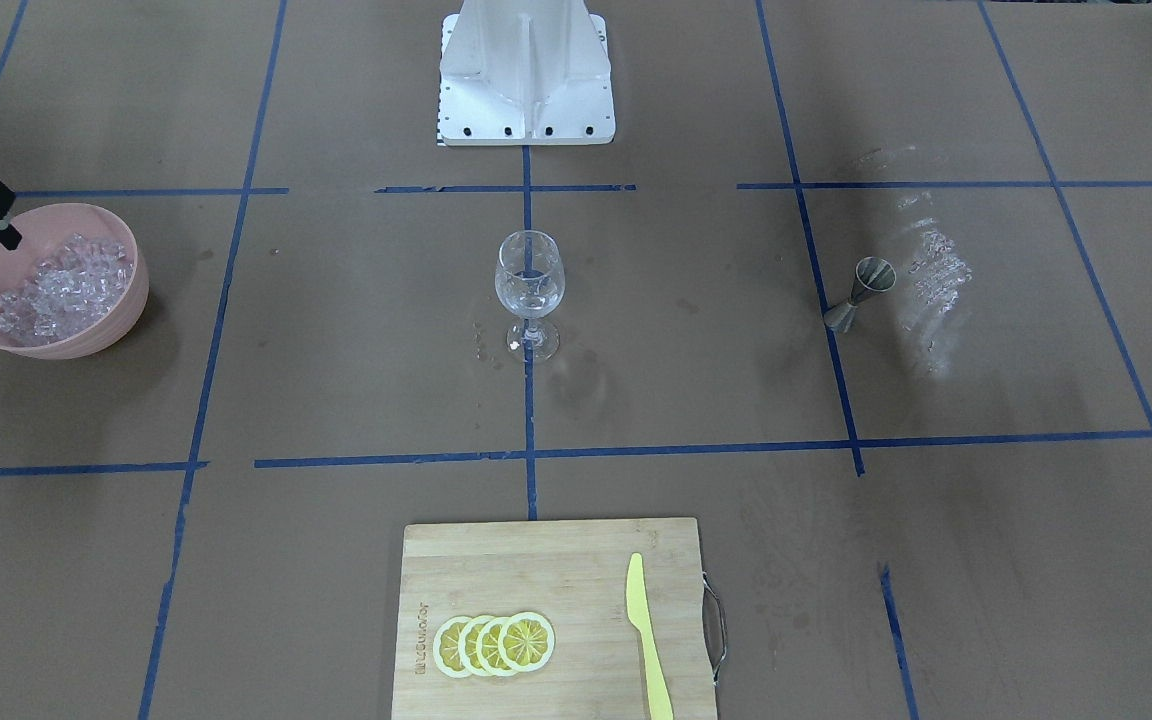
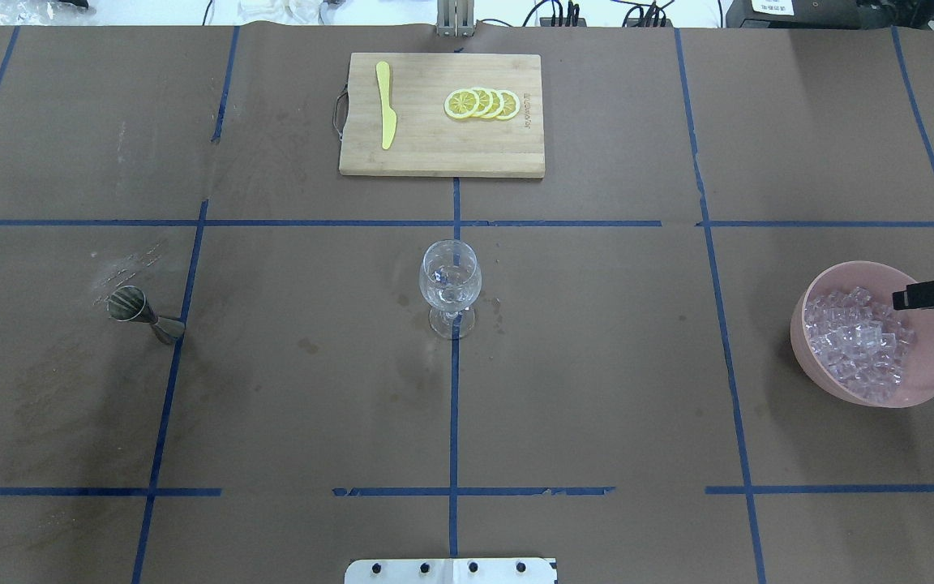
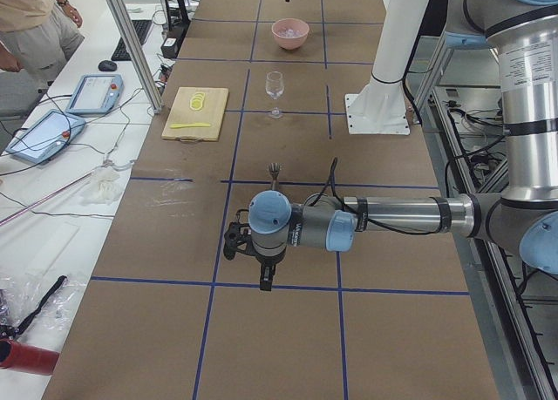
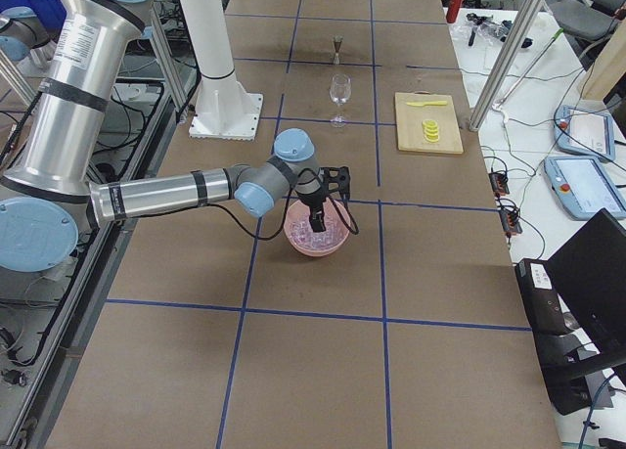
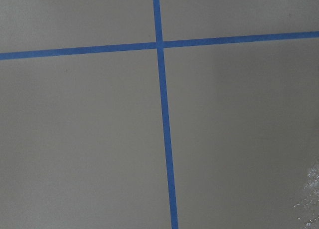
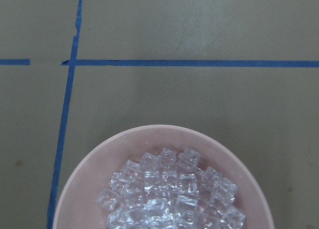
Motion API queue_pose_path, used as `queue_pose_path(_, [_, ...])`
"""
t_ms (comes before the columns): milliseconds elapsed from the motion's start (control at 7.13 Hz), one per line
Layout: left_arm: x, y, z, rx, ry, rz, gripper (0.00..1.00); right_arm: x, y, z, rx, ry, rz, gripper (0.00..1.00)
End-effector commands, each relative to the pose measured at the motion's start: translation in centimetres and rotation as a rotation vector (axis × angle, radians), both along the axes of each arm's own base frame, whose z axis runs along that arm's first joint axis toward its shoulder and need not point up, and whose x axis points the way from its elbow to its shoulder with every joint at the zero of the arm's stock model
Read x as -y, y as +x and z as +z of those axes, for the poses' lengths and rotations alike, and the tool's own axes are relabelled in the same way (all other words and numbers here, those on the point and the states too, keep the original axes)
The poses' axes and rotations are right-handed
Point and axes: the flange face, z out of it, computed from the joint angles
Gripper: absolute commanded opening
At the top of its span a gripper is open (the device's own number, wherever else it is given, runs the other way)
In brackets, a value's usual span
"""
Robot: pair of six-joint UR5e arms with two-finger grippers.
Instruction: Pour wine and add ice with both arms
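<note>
The wine glass (image 1: 530, 285) stands upright at the table's middle, also in the overhead view (image 2: 451, 280). Something clear glints low in its bowl; I cannot tell wine from ice there. The ice (image 2: 860, 345) is heaped in a pink bowl (image 2: 801, 341), and shows in the right wrist view (image 6: 169, 194). My right gripper (image 2: 897, 300) hangs over the bowl's far rim just above the ice, its fingers open. My left gripper (image 3: 264, 282) shows only in the left side view, high over bare table past the steel jigger (image 2: 143, 312); I cannot tell its state.
A wooden cutting board (image 1: 536, 570) with lemon slices (image 1: 496, 643) and a yellow knife (image 1: 646, 640) lies on the operators' side. The white pedestal (image 1: 526, 80) stands at the robot's side. A person (image 3: 35, 25) and tablets are beside the table.
</note>
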Motion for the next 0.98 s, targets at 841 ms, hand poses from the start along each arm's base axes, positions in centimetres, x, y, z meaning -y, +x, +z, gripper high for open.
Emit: queue_pose_path(841, [0.8,0.1,-0.6,-0.001,0.015,0.002,1.0,-2.0,-6.6,3.2,-0.105,0.036,-0.023,0.58])
